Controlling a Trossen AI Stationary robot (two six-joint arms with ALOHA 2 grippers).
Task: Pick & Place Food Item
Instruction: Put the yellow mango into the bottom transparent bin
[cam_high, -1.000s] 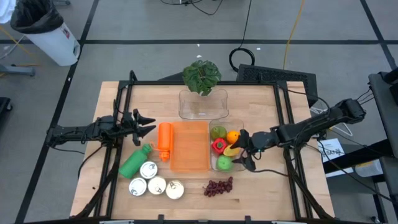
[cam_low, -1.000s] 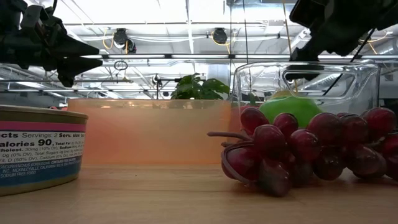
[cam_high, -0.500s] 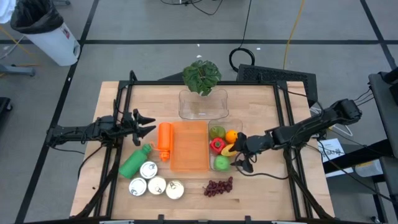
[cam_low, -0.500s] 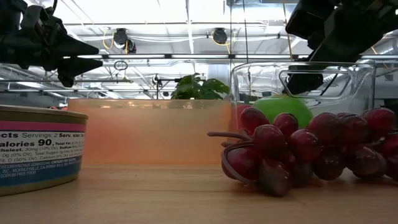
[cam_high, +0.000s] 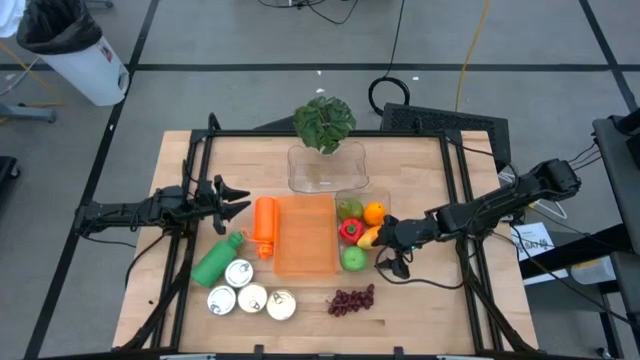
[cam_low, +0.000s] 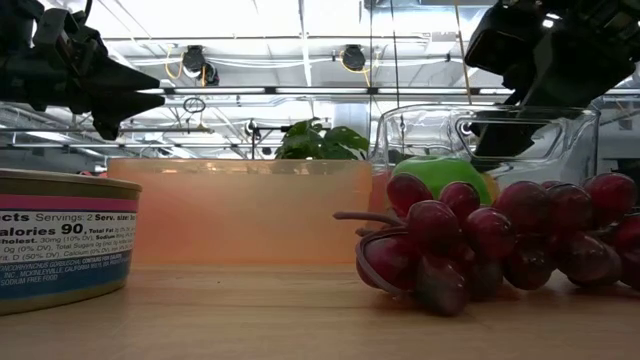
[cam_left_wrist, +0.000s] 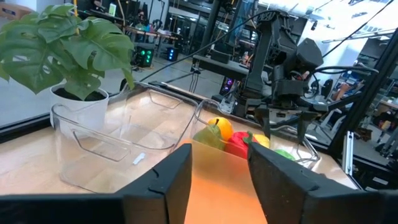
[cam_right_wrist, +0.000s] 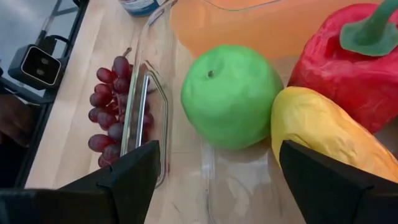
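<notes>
Approach step in hand: right gripper, fingers spread and empty, hovers at the clear bin beside the green apple inside it; next move, by judgement, requires descending to straddle that apple.

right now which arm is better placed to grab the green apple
Right. Its tool hangs open at the clear bin's edge, right beside the green apple. The left tool waits across the orange tray, far from it.
</notes>
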